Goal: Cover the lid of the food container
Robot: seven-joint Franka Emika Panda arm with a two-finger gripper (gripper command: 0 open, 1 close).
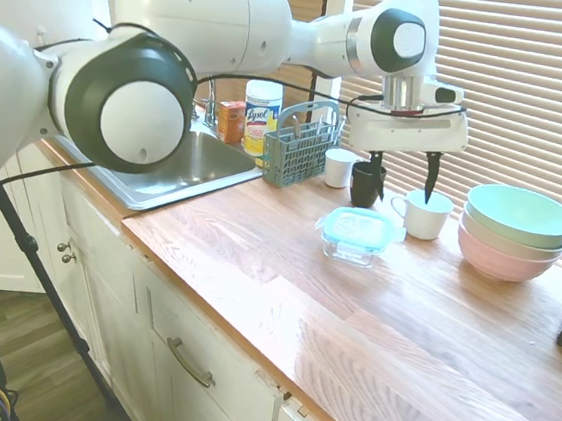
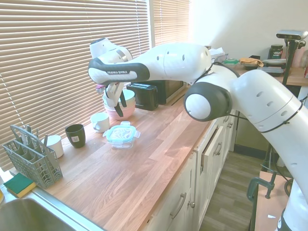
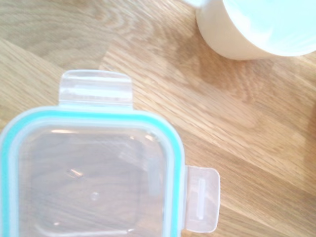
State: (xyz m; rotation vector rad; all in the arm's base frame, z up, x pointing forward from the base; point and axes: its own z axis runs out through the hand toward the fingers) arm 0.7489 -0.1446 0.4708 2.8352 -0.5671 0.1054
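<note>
My gripper (image 1: 403, 178) hung in the air above the back of the wooden counter (image 1: 370, 320), its two dark fingers spread apart and holding nothing. The lid (image 1: 357, 226) already sat flat on top of the food container (image 1: 349, 248), teal rim lined up with the dish's edge, out on the open wood in front of the cups. In the first exterior view that pair lay at about seven o'clock from my fingertips and lower down, so I judged any coming move would be a short reach toward the counter's front edge and then a drop.

The lid was a rounded square with no real long axis; what mattered was its snap tabs (image 3: 96, 89), and the wrist view showed two of them sticking out flat from neighbouring sides, which looked to me unfastened. The white mug (image 1: 425, 215) stood almost directly under my right-hand finger in the first exterior view, and the dark cup (image 1: 366, 184) stood at nine o'clock from the mug, so both were close to a straight descent. The stacked bowls (image 1: 516, 232) sat at three o'clock from the mug.

The wrist view cut off part of the lid, so the other tabs were out of sight. I could not tell from any view whether the seal was pressed fully home.
</note>
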